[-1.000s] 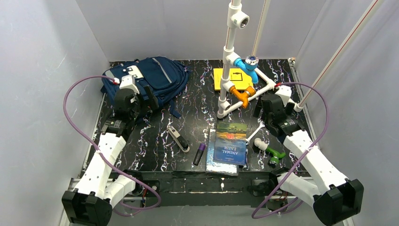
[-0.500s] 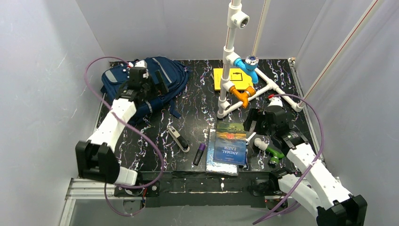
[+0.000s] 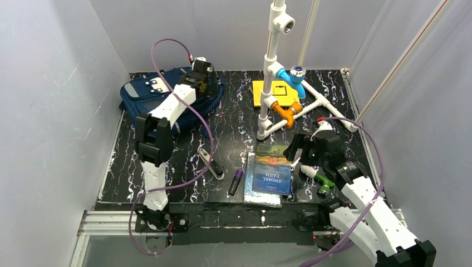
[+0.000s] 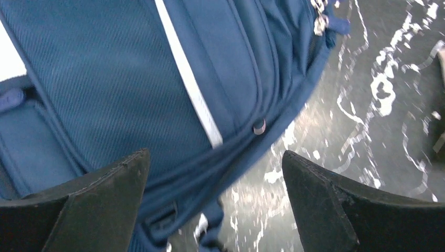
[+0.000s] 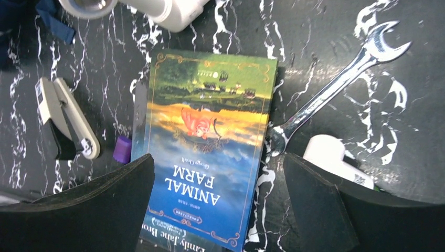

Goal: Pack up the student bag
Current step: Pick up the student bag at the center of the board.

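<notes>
At upper left of the top view, the left gripper [image 3: 201,79], on its outstretched arm, hangs wide apart and empty over the large navy fabric student bag [image 3: 146,95], while the right gripper [image 3: 296,149], on its bent arm, hovers equally spread and empty above a blue paperback book [image 3: 272,172].

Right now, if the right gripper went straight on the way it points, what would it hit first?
Most likely the book, lying straight ahead of the open right gripper; depth is unclear.
</notes>
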`<state>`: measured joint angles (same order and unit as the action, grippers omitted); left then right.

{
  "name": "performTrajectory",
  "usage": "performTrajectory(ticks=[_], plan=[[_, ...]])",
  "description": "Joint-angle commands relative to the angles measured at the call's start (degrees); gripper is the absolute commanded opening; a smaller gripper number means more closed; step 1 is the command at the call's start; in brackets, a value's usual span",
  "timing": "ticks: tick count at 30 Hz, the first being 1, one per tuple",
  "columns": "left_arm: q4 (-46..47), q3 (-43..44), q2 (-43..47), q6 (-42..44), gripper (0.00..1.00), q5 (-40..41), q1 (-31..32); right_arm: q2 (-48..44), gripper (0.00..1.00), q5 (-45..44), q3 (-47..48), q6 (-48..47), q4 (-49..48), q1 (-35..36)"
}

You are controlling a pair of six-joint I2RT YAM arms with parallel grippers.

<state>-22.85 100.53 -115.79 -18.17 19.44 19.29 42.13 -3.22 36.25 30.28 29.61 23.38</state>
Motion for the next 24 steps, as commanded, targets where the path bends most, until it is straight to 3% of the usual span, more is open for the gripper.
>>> performTrajectory(ticks=[1,7,12,24], plan=[[-2.89,10.03,-7.51,6.99,0.94,9.22,1.15,-1.44,1.00,6.42,-0.92,-0.49,0.02,0.11],[-2.06,19.82,-17.20,14.40,0.85,14.57,2.97,-1.49,1.00,11.03,-0.88,-3.43,0.33,0.18],[-1.96,21.36,-20.28,16.04,0.76,16.35,3.18,-0.13,1.00,15.65,-1.26,-5.11,0.21,0.18],[-1.76,18.25,-16.72,20.29,0.13,13.77,3.14,0.52,1.00,22.67,-2.55,-8.31,-2.88,2.80]])
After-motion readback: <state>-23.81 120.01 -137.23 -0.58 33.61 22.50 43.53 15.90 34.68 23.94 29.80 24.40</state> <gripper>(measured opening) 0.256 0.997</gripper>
